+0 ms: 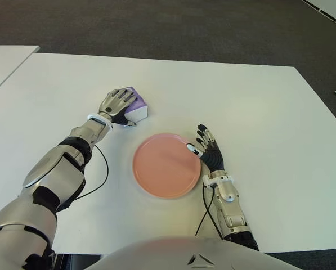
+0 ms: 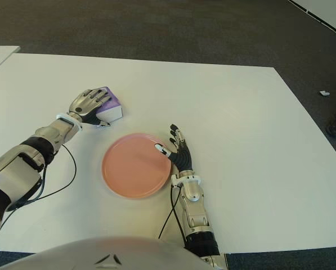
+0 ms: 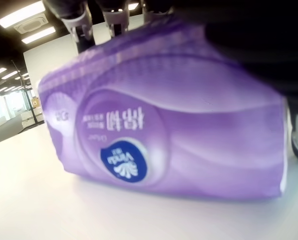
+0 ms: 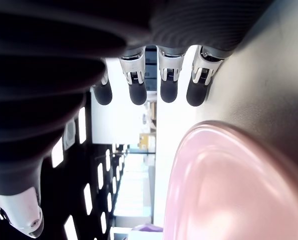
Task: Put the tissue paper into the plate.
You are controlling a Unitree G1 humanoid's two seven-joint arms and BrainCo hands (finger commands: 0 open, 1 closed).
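The tissue paper is a purple and white pack (image 1: pixel 139 108) lying on the white table (image 1: pixel 258 107), up and to the left of the pink plate (image 1: pixel 166 165). My left hand (image 1: pixel 119 104) sits on top of it, fingers draped over its upper face and thumb against its near side. The left wrist view is filled by the pack (image 3: pixel 158 135), with fingers (image 3: pixel 79 22) open over its upper face while its base stays on the table. My right hand (image 1: pixel 207 147) shows at the plate's right rim, fingers straight and holding nothing. The plate (image 4: pixel 228 185) has nothing in it.
A second white table (image 1: pixel 4 62) stands at the far left, across a narrow gap. Dark carpet floor (image 1: pixel 173 25) lies beyond the table's far edge. Black cables (image 1: pixel 100 174) trail from both forearms over the near part of the table.
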